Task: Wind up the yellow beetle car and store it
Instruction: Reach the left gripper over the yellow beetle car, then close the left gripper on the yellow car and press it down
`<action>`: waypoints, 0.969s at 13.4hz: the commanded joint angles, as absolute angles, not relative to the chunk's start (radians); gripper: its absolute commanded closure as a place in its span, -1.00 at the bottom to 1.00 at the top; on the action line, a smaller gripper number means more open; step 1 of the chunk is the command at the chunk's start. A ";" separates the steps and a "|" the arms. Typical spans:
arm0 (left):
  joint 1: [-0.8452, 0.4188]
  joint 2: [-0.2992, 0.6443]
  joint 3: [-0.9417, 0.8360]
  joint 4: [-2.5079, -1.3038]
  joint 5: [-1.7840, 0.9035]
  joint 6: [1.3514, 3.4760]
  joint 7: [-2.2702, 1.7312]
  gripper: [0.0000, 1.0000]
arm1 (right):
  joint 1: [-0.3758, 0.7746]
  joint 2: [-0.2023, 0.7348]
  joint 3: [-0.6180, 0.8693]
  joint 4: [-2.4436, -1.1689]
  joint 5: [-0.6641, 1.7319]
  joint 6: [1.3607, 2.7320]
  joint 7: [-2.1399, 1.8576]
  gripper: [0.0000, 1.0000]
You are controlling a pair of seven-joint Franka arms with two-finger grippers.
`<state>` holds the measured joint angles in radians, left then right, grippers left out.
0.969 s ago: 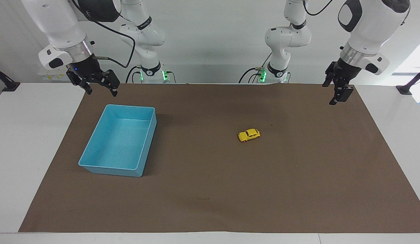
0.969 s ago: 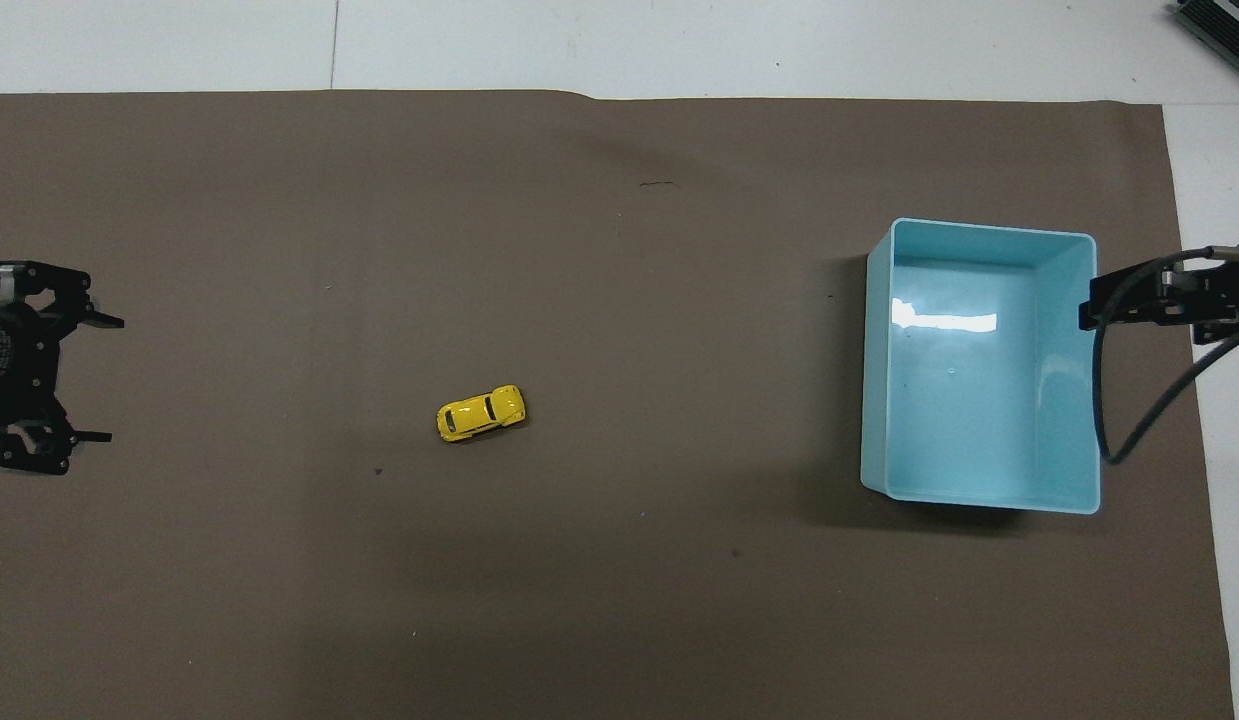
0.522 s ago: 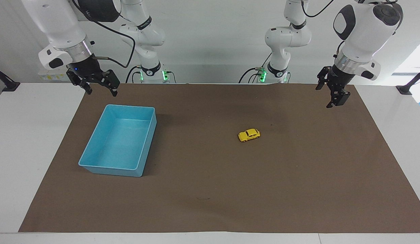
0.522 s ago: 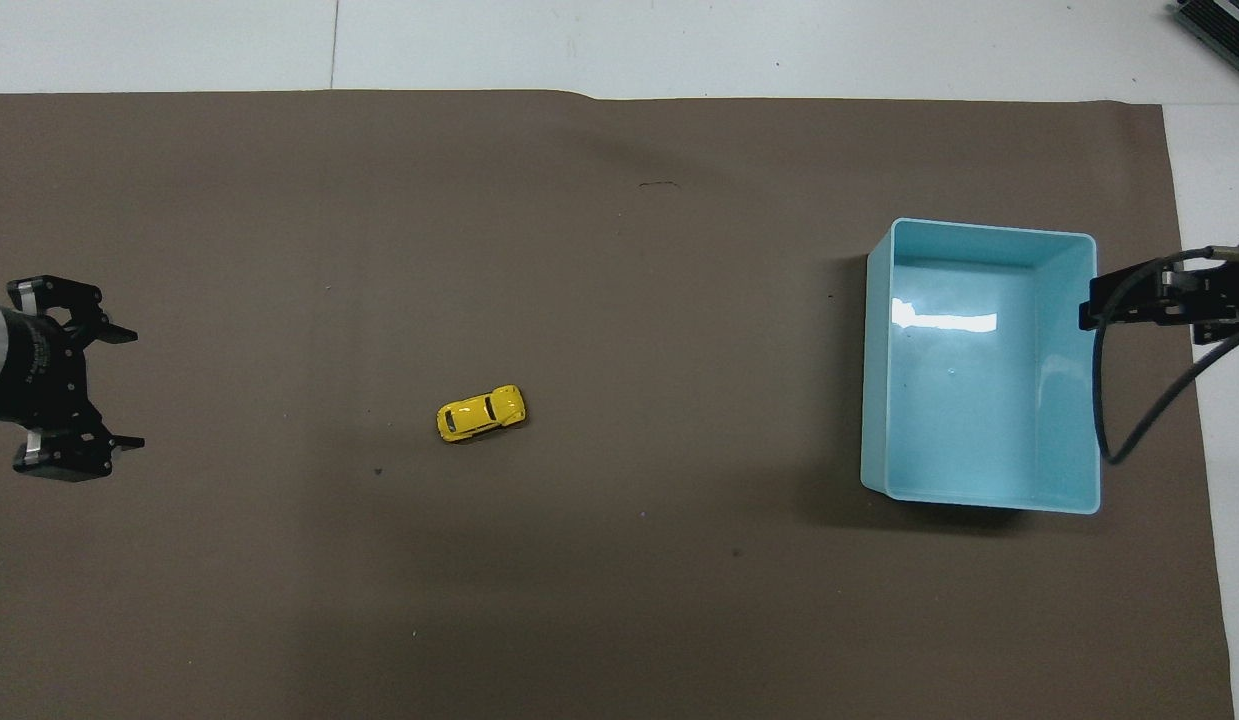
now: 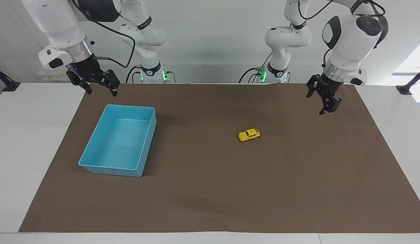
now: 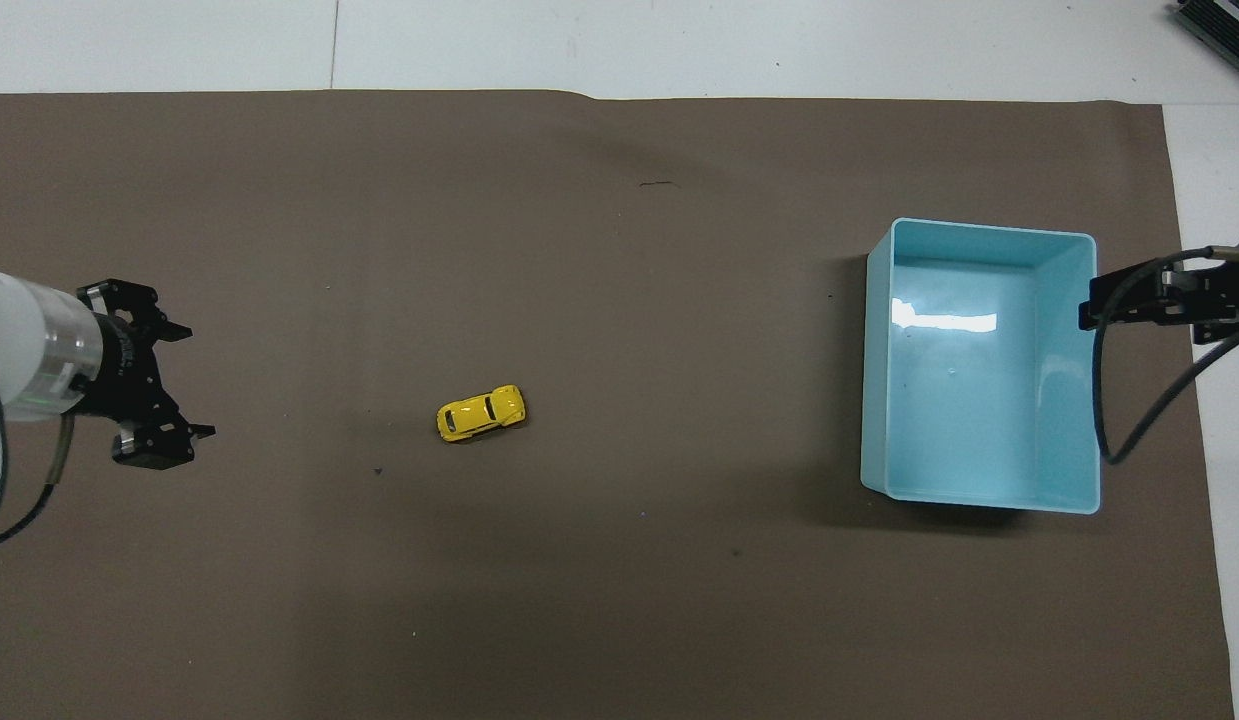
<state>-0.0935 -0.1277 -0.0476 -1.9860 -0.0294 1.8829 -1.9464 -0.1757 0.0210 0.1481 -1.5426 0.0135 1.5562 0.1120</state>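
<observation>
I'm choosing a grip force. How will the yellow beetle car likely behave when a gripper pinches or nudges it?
The yellow beetle car stands on its small wheels on the flat brown mat, so a nudge along its length would probably roll it. Its rounded, glossy body looks stiff but may slip from a pinch. Being small, it is likely light.

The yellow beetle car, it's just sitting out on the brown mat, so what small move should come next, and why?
Probably carry the left gripper on across the brown mat until it is over the yellow beetle car, then lower it. Its fingers are open and empty, the car lies untouched, and the right gripper waits up by the blue bin at the other end.
</observation>
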 commanded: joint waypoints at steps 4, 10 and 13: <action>-0.256 -0.052 -0.037 -2.042 -0.032 2.086 -2.282 -1.00 | -0.183 0.009 0.150 -1.545 0.020 1.546 0.087 -1.00; -0.385 0.070 -0.037 -2.080 -0.032 2.198 -2.411 -1.00 | -0.183 0.009 0.150 -1.545 0.020 1.546 0.087 -1.00; -0.414 0.092 -0.037 -2.135 -0.031 2.304 -2.439 -1.00 | -0.183 0.009 0.150 -1.543 0.020 1.546 0.087 -1.00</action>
<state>-0.3935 0.1004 -0.0561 -2.0819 -0.0295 2.2275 -2.4150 -0.1757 0.0210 0.1481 -1.5426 0.0135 1.5562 0.1120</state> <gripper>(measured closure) 0.000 0.000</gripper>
